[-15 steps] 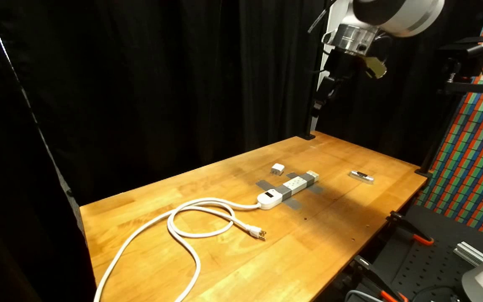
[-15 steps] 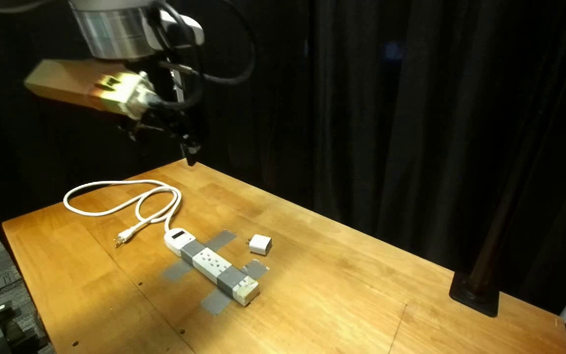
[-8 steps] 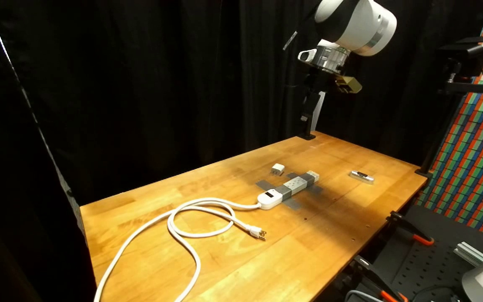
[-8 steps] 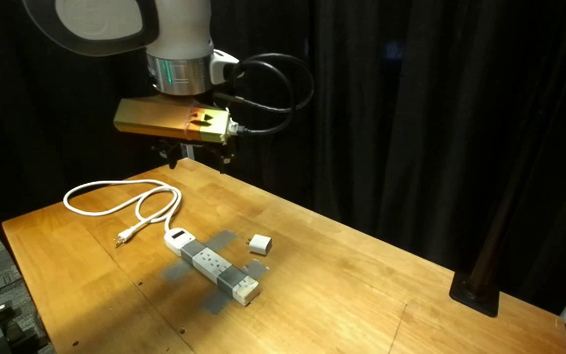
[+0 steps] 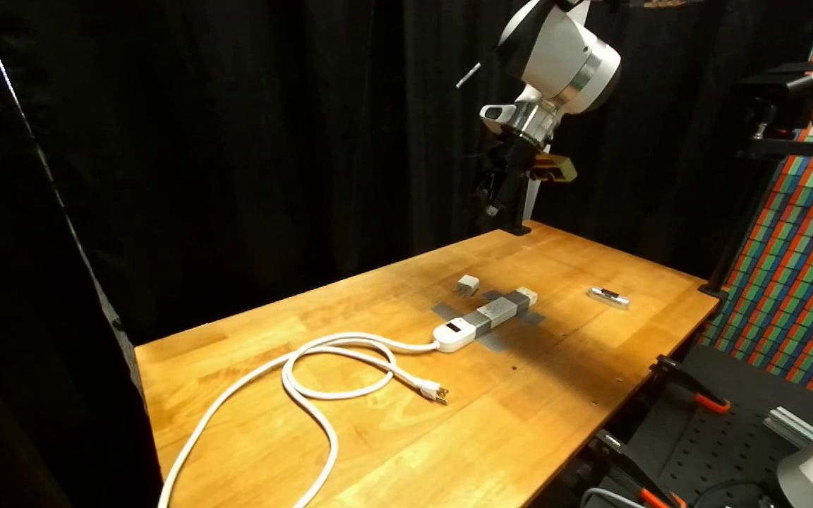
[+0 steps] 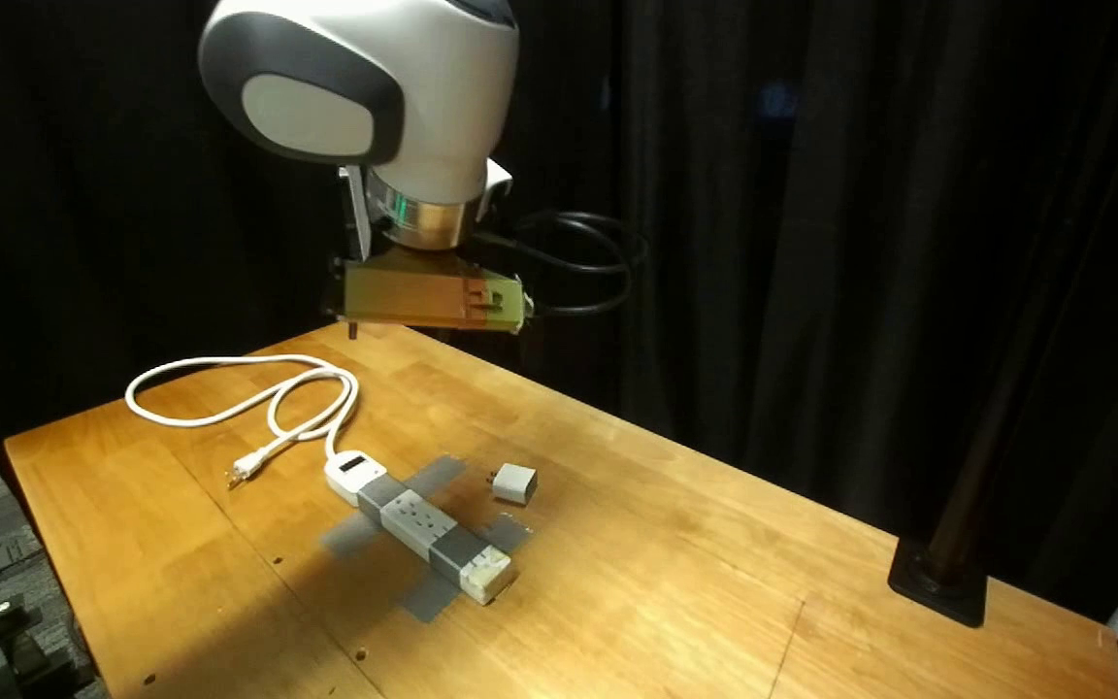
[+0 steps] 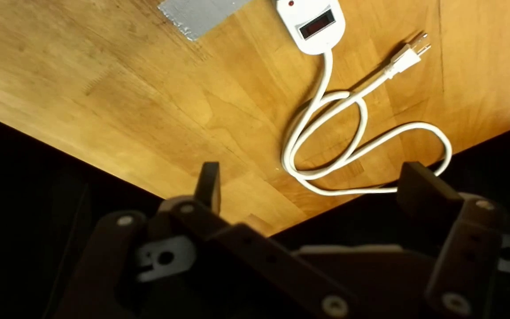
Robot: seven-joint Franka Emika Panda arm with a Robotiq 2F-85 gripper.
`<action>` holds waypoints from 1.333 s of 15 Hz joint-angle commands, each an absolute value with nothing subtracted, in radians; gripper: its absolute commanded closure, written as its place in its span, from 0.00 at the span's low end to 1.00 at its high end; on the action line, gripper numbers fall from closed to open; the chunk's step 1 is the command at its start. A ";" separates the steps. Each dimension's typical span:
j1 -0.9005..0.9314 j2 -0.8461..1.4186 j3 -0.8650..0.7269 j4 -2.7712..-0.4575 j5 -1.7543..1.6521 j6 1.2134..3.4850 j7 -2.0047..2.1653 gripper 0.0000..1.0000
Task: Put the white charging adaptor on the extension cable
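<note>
Pincer (image 7: 311,173) shifted, spread wide, white charging adaptor (image 6: 515,482) near extension cable (image 6: 417,521).

A soft shadow dims the bright table (image 5: 392,310).

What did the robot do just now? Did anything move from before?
The robot arm moved left and down in an exterior view. Its end effector is open, and I see nothing picked up or let go. The white charging adaptor and the extension cable stayed put on the table.
</note>
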State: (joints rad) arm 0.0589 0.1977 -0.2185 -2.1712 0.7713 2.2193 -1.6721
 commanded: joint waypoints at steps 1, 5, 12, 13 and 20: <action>-0.120 0.420 -0.122 -1.997 0.860 2.068 -1.932 0.00; -0.246 0.640 -0.067 -1.834 0.788 1.889 -2.078 0.00; -0.302 0.839 -0.024 -1.609 0.569 1.702 -2.221 0.00; -0.300 0.842 -0.019 -1.583 0.536 1.701 -2.222 0.00; -0.340 0.855 0.036 -1.405 0.497 1.703 -2.209 0.00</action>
State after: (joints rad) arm -0.3040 0.8268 -0.0008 -1.4924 0.4997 1.7462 -2.2117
